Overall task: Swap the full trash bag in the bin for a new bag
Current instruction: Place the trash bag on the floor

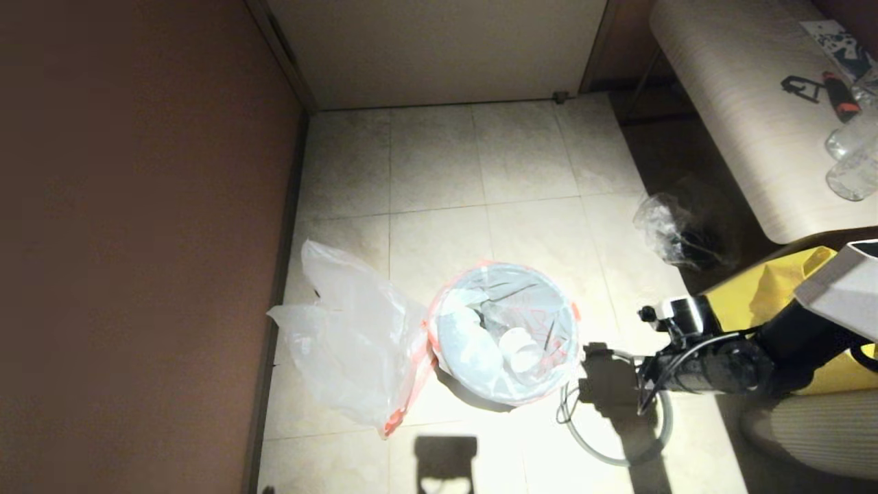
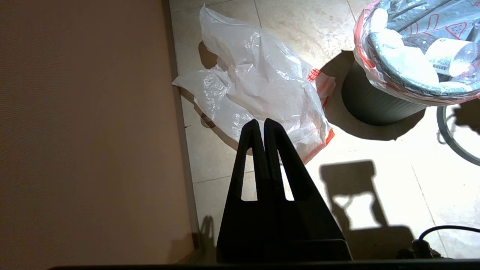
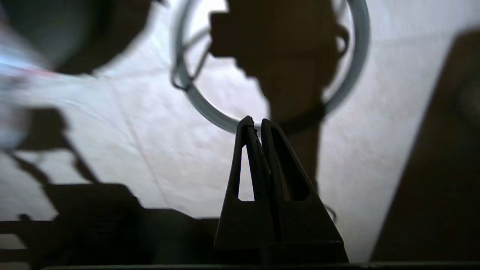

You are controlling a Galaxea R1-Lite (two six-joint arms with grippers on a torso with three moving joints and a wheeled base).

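Grey hoop [image 1: 617,439] is off and flat on the floor, my right claw [image 3: 254,123] pinched together just above it, holding nothing. The full trash bag [image 1: 504,329] in the bin [image 2: 375,108] sits just left, nearer this arm; left claw [image 2: 258,125] parked, fingers together.

No legible text anywhere, red print on the new bag [image 2: 312,74] and full trash bag [image 2: 431,28] too small to read

The small round black plastic bin [image 2: 375,108] is cut off by the left wrist view's edge, its walls mostly hidden from the head camera under the white red-printed trash bag [image 1: 504,329]. The thin grey hoop [image 3: 210,112] looks blurred in the right wrist view.
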